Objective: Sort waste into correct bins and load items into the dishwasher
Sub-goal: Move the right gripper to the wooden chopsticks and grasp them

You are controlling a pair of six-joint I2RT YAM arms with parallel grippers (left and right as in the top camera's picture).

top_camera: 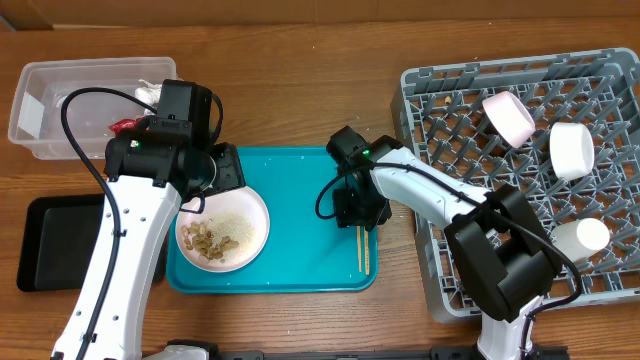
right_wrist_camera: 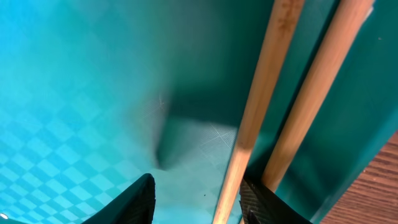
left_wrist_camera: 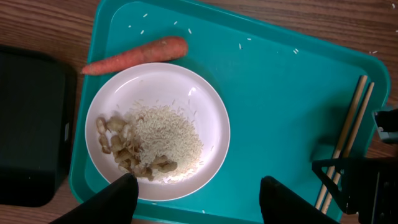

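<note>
Wooden table (top_camera: 300, 60), teal tray (top_camera: 300, 200) at centre. At the tray's right edge the right gripper (right_wrist_camera: 196, 191) sits low, jaws part-open astride one of the two chopsticks (right_wrist_camera: 264, 93), its far finger wedged against the second. It would do better to widen, straddle both, then close squarely. The left gripper (left_wrist_camera: 199, 196) hangs part-open over the plate (left_wrist_camera: 161, 87). The rack (top_camera: 450, 110) stands beyond, to the right.

arms (top_camera: 128, 235): white shells | joints: black | cables (top_camera: 63, 118): black | light (top_camera: 366, 153): green
</note>
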